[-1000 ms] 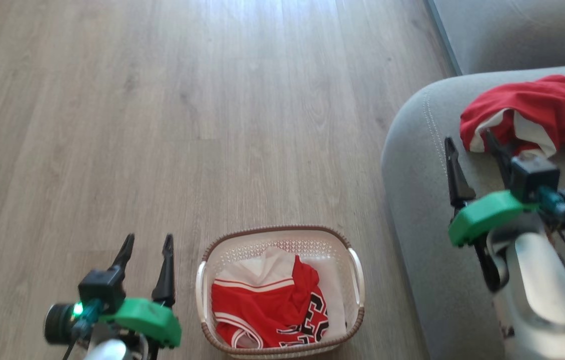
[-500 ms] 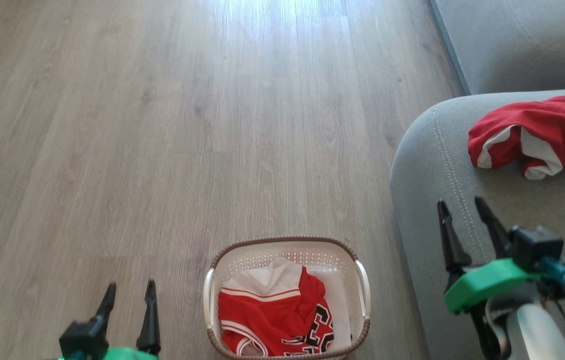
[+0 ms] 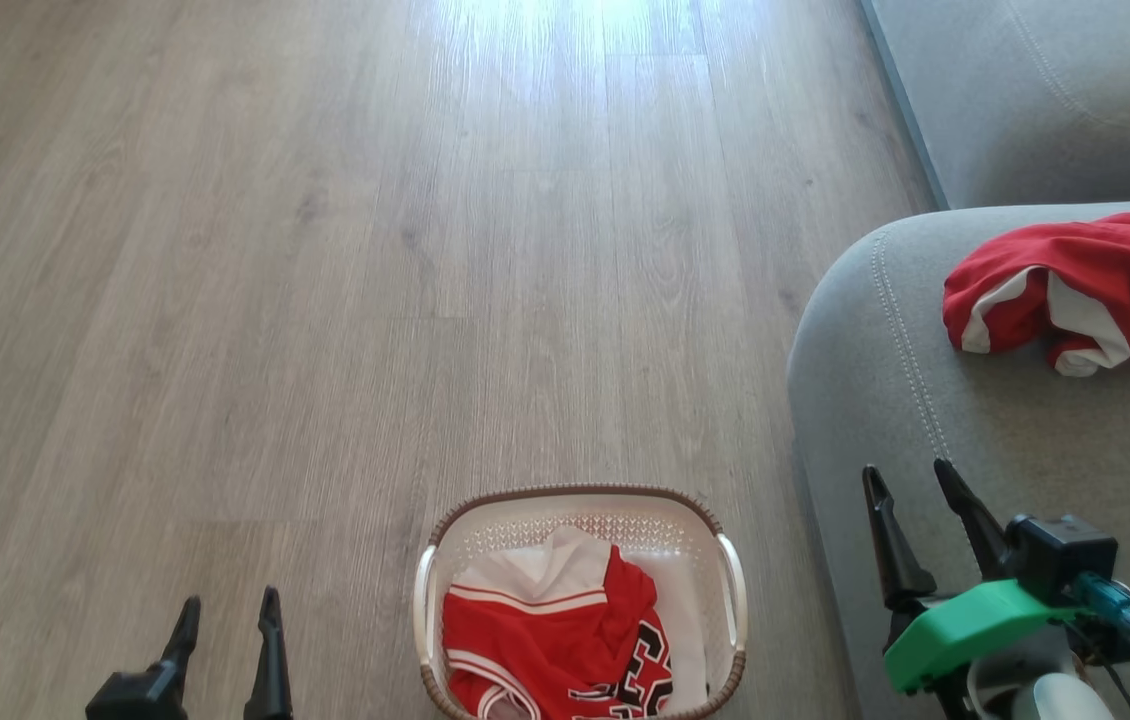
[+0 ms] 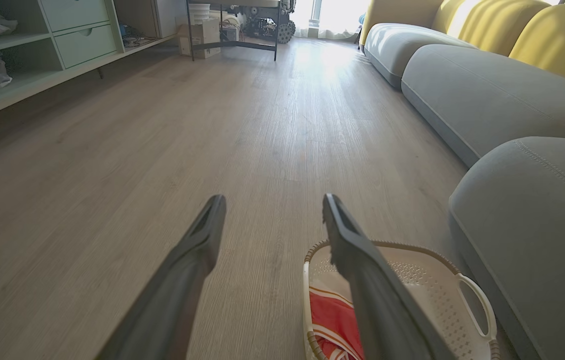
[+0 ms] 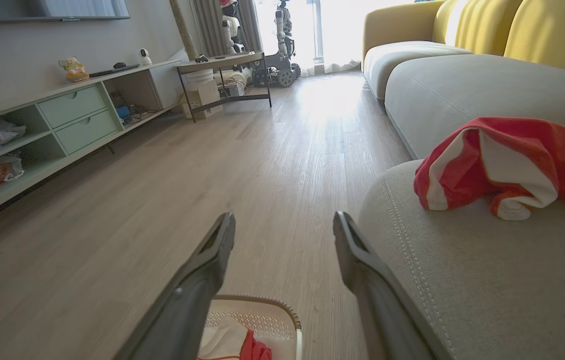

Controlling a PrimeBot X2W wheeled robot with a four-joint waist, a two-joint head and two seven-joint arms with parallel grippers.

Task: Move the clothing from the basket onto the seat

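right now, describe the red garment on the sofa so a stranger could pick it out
Find the grey sofa cushion with the double stitched seam, right of the wooden floor. On top lies a crumpled red garment with a white panel. Unlike the red piece in the white basket on the floor, it shows no black lettering.

The clothing [image 3: 550, 640] in the basket [image 3: 585, 492] is shiny red with white stripes and black-and-white lettering. The basket is cream-white and perforated, with a brown woven-look rim. The garment [image 3: 1075, 290] on the grey, double-stitched seat [image 3: 925, 420] is red and white. The floor [image 3: 325, 250] is pale grey-brown wood grain. The right pincer [image 3: 905, 468] is dark, on a green mount [image 3: 965, 625]
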